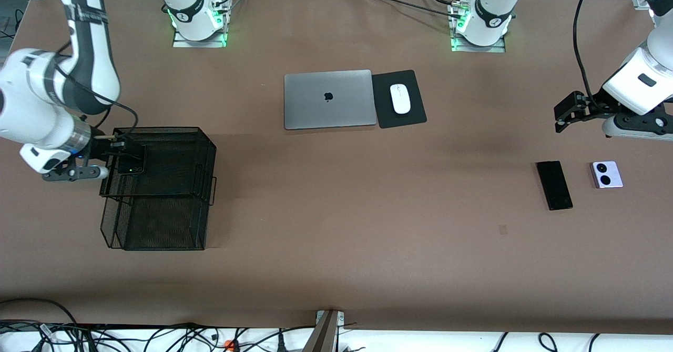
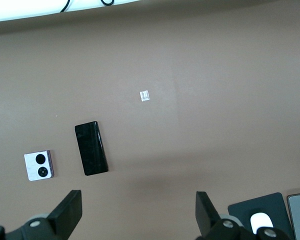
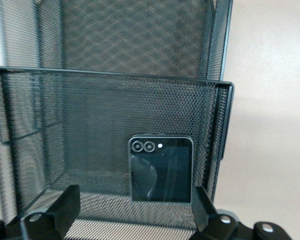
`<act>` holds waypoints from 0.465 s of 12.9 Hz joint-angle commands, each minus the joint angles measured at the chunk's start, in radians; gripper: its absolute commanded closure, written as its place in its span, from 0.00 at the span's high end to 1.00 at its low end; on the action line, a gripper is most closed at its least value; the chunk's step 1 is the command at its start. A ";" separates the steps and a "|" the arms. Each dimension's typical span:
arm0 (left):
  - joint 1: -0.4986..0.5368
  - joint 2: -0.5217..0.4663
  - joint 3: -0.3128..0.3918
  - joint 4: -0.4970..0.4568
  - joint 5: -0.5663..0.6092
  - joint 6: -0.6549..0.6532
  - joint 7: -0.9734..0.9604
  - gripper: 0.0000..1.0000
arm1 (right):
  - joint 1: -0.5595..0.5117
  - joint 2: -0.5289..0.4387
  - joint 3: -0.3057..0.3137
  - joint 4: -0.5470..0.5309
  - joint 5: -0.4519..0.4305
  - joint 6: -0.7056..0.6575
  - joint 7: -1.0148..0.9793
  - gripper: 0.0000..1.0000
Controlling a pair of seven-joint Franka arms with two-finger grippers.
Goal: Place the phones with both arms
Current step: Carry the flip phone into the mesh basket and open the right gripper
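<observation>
Over the mesh basket's (image 1: 157,194) upper tier, right gripper (image 1: 122,152) spread wide, nothing pinched.
Black flip phone (image 3: 161,169) lies just ahead of its fingers. Left gripper (image 1: 567,111) waits open too, above bare table; slab phone (image 1: 553,184) and lilac flip phone (image 1: 607,174) sit nearby.

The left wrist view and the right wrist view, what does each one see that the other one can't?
Only the left wrist view shows the long black slab phone and the lilac-white flip phone lying apart on the brown table, plus the white mouse on its black pad. Only the right wrist view shows the black flip phone inside the black mesh basket. Both show their own open tool, the left tool over bare table, the right tool at the basket.
</observation>
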 commanded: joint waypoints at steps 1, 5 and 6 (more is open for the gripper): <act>-0.007 0.010 -0.001 0.029 0.020 -0.024 0.015 1.00 | -0.011 -0.025 -0.020 0.083 0.018 -0.120 0.000 1.00; -0.007 0.010 0.001 0.029 0.020 -0.024 0.015 1.00 | -0.011 -0.027 -0.053 0.241 0.007 -0.296 0.012 1.00; -0.007 0.010 0.001 0.029 0.020 -0.024 0.015 1.00 | -0.011 -0.027 -0.055 0.266 0.006 -0.322 0.012 1.00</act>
